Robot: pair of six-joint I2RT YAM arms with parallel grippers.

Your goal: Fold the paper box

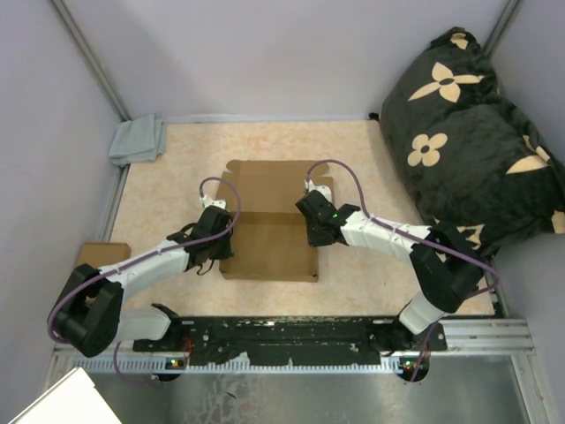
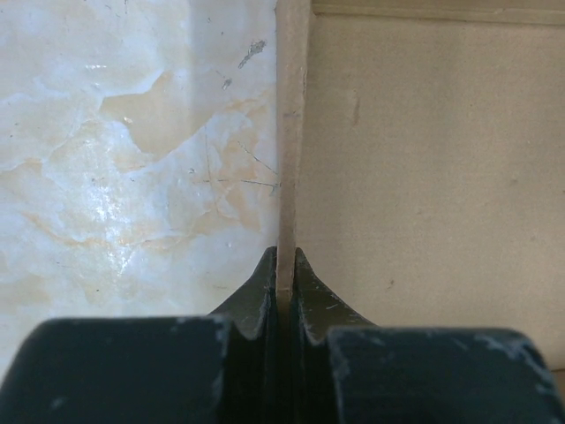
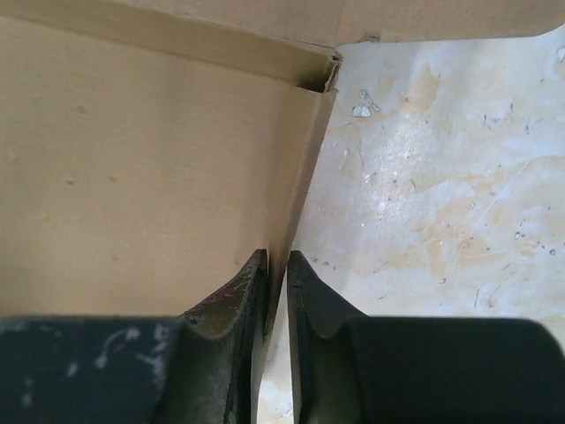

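Left gripper is pinched shut on the left wall of the paper box. The cardboard edge is squeezed between both fingertips, so the wall stands upright off the worktop instead of flopping flat.

My right gripper straddles the right wall the same way, one finger inside the box and one outside. Its fingers stand close about the card with a thin slit showing, and I cannot tell whether it truly grips.

The box sits mid-worktop between my two arms, base flat, with its lid panel lying open on the far side. I judge that I hold both walls at once so the sides stand square and the base cannot slide. At the far right corner the walls meet only loosely, so uneven pull from either arm could skew the tray.
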